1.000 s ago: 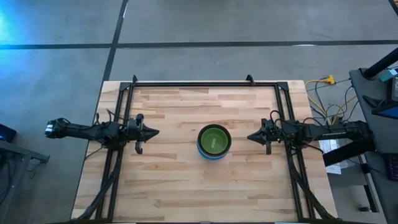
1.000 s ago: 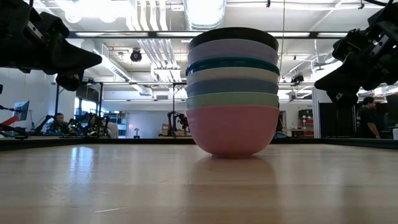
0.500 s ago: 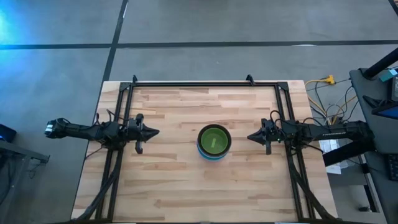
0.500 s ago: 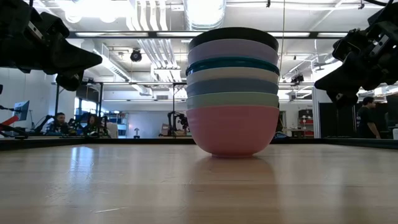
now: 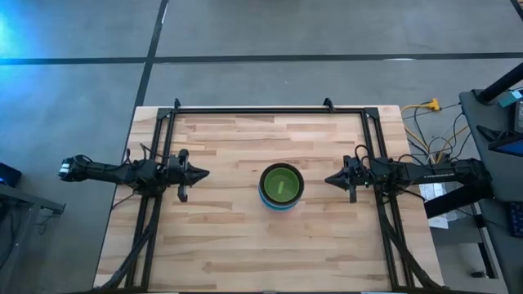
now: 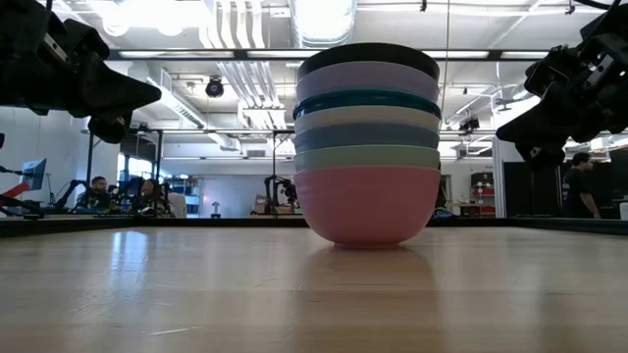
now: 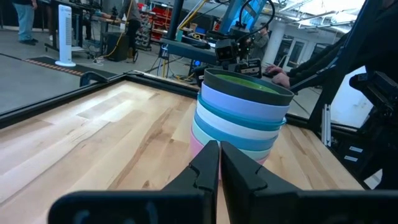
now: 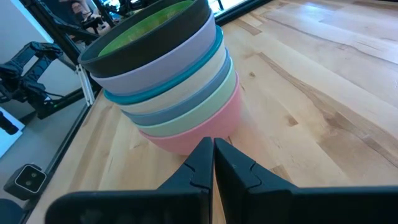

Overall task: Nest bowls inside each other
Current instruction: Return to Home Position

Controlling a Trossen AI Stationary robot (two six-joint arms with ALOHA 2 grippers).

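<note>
One stack of nested bowls (image 5: 281,186) stands by the pink bottom bowl's base (image 6: 368,235) on the table's middle. From the bottom up I see pink, mint, blue, white, teal, lavender and black (image 6: 368,59), with a lime green bowl (image 8: 146,25) inside the top. The red bowl is hidden. My left gripper (image 5: 206,173) is shut and hovers left of the stack, clear of it. My right gripper (image 5: 328,180) is shut and hovers right of the stack, also apart from it. Both point at the stack (image 7: 242,118).
A black metal frame (image 5: 261,109) runs along the table's far edge and down both sides under the arms. Bare wood (image 5: 270,245) lies on every side of the stack. Cables and equipment (image 5: 458,139) sit off the right edge. People (image 6: 93,191) are in the room far behind.
</note>
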